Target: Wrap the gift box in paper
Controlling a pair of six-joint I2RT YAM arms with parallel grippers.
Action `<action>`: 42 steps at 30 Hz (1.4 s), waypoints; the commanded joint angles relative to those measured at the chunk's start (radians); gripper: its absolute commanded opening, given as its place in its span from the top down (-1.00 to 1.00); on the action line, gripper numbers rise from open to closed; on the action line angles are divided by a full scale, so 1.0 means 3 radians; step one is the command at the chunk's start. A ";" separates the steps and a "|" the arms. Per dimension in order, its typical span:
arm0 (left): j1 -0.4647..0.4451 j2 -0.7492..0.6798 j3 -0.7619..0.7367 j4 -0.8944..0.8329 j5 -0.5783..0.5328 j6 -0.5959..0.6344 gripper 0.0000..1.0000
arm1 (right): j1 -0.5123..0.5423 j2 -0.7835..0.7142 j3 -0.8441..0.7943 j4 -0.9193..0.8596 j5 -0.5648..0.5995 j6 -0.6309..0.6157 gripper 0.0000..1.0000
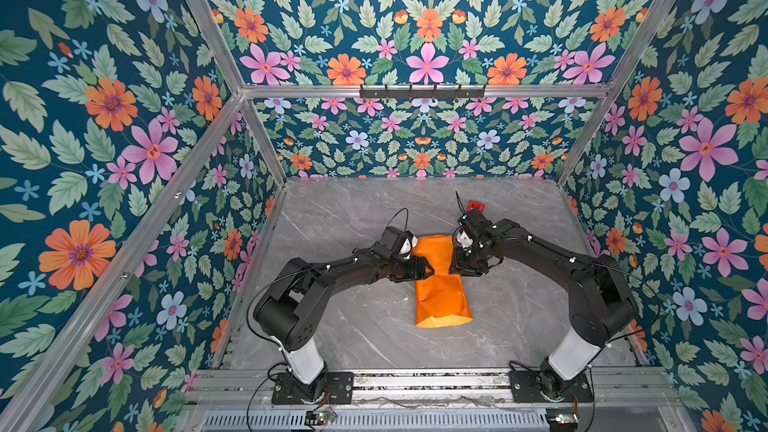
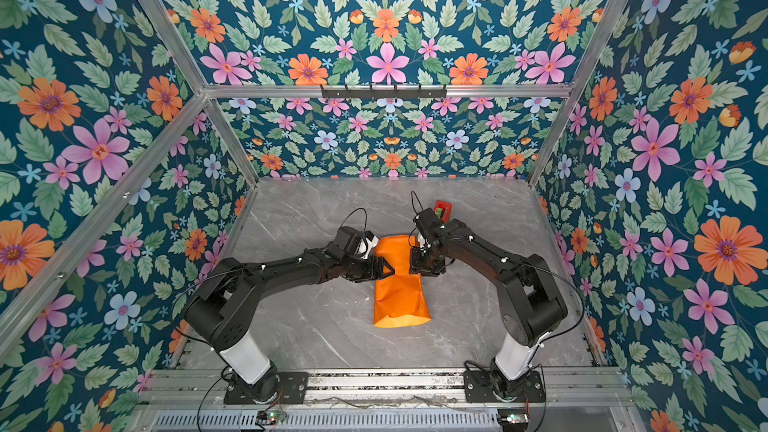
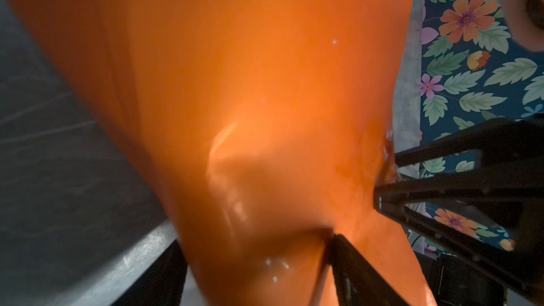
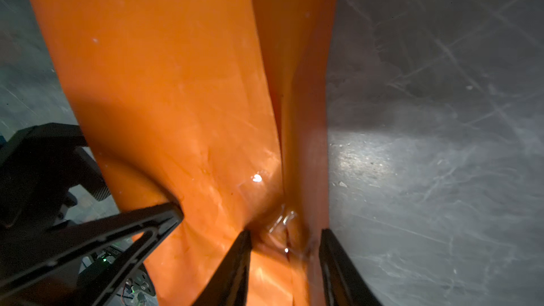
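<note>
Red tape dispenser half-hidden behind R arm, beyond paper.

Glossy, creased orange paper on a smooth, grey marble-look tabletop

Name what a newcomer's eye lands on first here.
The orange paper stands out first. It lies as a loose tube in the middle of the grey marble table, held by the left gripper, with the right gripper part open at its seam. Next comes the loud floral wallpaper on every wall of the cell. A small red tape dispenser peeks out at the back, behind the right arm.
</note>
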 commanded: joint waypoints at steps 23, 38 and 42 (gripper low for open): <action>-0.0003 0.0067 -0.0027 -0.0467 -0.0597 0.0073 -0.52 | -0.0096 -0.0461 -0.0214 0.0211 0.0018 0.0048 -0.17; -0.0005 0.0093 -0.0009 -0.0468 -0.0589 0.0076 -0.52 | -0.0020 -0.0291 -0.0269 0.0439 -0.0254 0.0125 -0.07; -0.0006 0.0103 0.0003 -0.0468 -0.0586 0.0077 -0.52 | 0.0007 -0.0288 -0.0349 0.0547 -0.0352 0.0199 -0.06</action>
